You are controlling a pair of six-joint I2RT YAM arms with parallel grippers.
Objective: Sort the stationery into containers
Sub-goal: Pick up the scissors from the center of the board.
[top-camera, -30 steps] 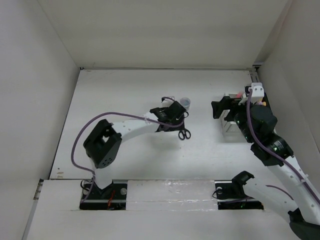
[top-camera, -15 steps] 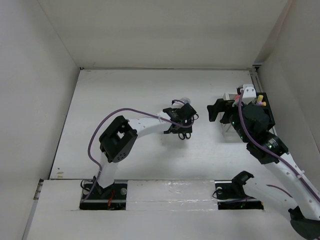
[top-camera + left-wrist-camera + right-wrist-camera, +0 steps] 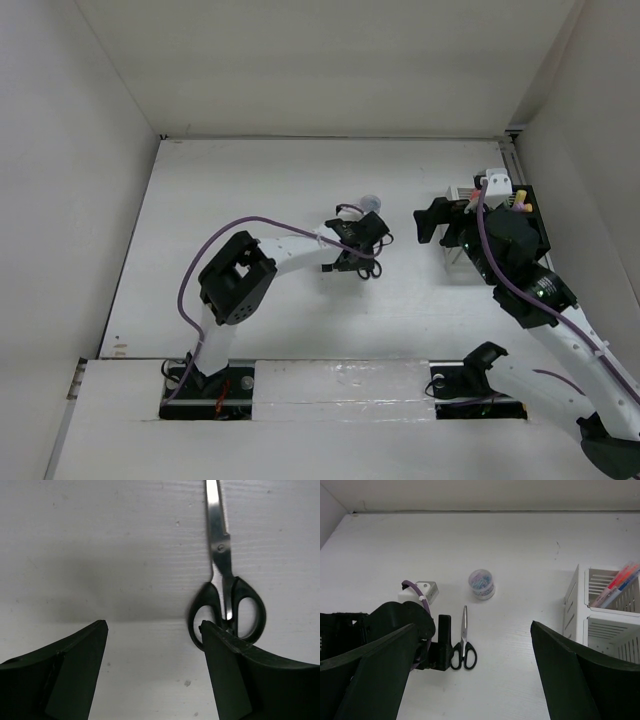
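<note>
Black-handled scissors (image 3: 226,587) lie flat on the white table, blades pointing away from the left wrist camera. My left gripper (image 3: 154,630) hangs low beside them, open, with only bare table between its fingers; its right finger (image 3: 235,670) overlaps the left handle loop. In the top view the left gripper (image 3: 355,250) covers part of the scissors (image 3: 368,269). A small round clear tub (image 3: 482,584) stands beyond the blade tips. My right gripper (image 3: 472,625) is open and empty, raised near the white container (image 3: 600,605), which holds orange-red pens (image 3: 620,582).
The black container (image 3: 528,202) sits right of the white one, with yellow and pink highlighter tips showing, partly hidden under the right arm. Walls close the table at back and sides. The left arm's purple cable (image 3: 250,225) arcs over the table.
My left arm brought its gripper down beside the scissors' handles, and its jaws have narrowed somewhat. The right arm shifted slightly left a second ago, then held still.
</note>
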